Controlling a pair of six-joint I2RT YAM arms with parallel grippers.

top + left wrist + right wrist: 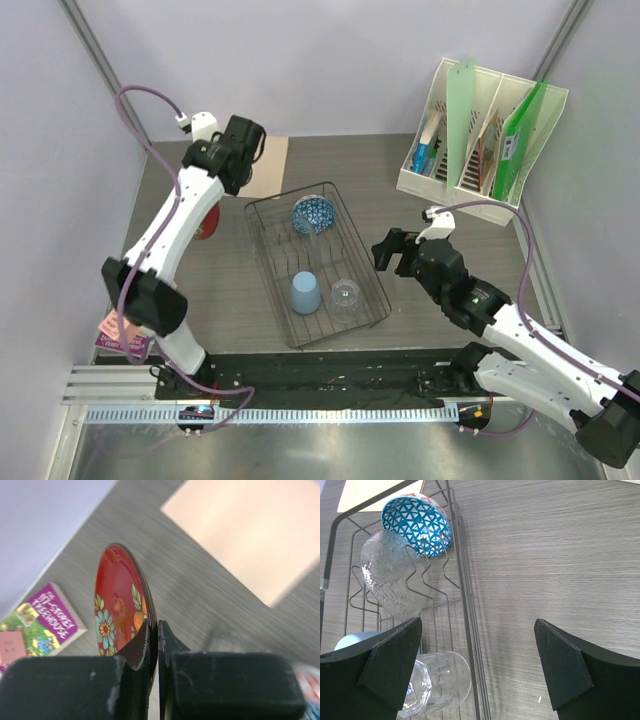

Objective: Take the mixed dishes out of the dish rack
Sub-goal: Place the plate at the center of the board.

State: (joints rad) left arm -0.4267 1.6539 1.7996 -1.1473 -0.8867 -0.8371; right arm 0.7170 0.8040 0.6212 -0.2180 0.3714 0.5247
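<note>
Plate on edge: the left end effector (pixel 152 630) is clamped on the rim of the small dark red round plate (pixel 117 605). A purple paperback book (pixel 47 612) lies to its left by the table (pixel 200 595) edge. To its right, the rectangular dark wire dish rack (pixel 271 270) holds the blue-and-white patterned bowl (pixel 313 213), light blue plastic cup (pixel 305 293) and clear glass tumbler (pixel 345 293). The right end effector (pixel 477 662) is spread wide and holds nothing. The rack's long rim runs beside its left finger, with bare table beneath and to its right. A white compartmented file holder (pixel 480 130) stands well beyond it.
</note>
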